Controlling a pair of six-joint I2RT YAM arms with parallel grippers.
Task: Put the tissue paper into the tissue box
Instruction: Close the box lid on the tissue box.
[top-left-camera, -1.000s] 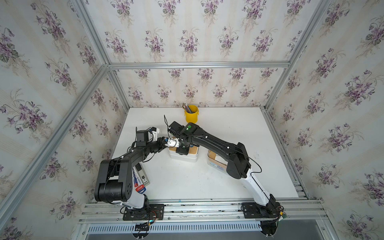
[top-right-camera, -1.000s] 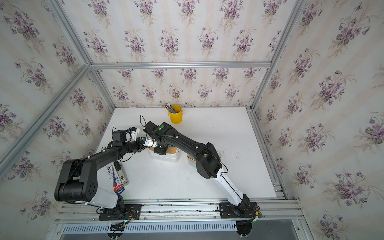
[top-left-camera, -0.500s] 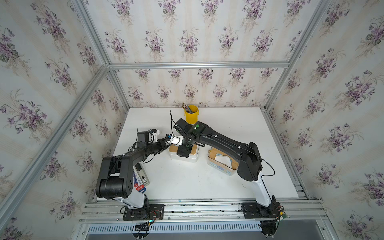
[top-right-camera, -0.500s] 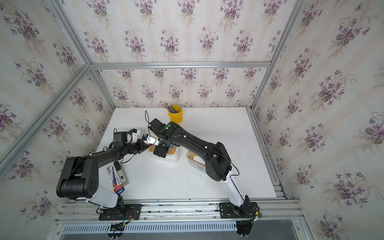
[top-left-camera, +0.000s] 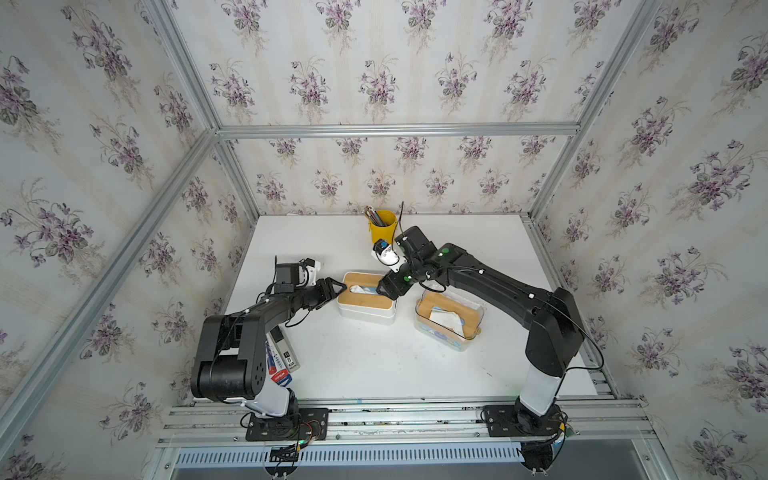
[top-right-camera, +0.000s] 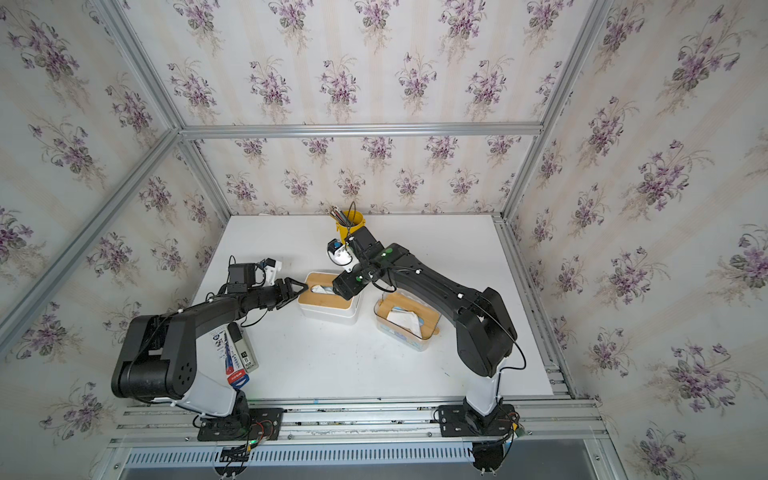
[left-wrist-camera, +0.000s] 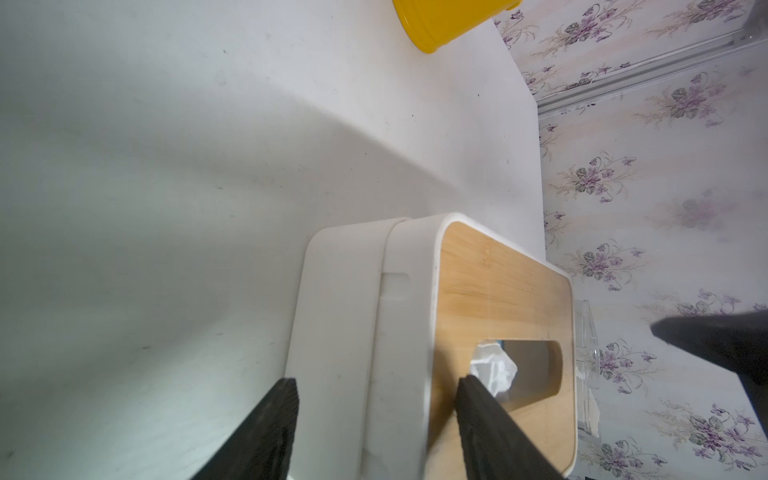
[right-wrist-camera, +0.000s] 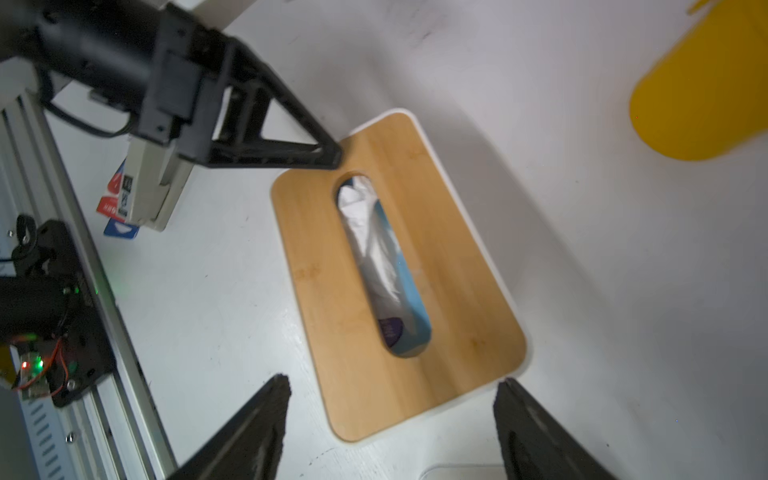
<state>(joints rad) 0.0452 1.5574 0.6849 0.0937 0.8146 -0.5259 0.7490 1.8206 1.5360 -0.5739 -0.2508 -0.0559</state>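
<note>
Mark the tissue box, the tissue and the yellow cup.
tissue box (top-left-camera: 359, 302): in a top view, on the wooden lid.
tissue (right-wrist-camera: 363, 224): right wrist view, on the white fold in the slot.
yellow cup (top-left-camera: 383, 228): in a top view, on the outer wall.

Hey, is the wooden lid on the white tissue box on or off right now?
On. The wooden lid sits flat inside the rim of the white tissue box, with tissue showing through its slot.

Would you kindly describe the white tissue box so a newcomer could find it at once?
On the white table, look in front of the yellow pencil cup at the back. The tissue box lies there with a wooden lid; unlike its clear-walled neighbour, its walls are solid white.
</note>
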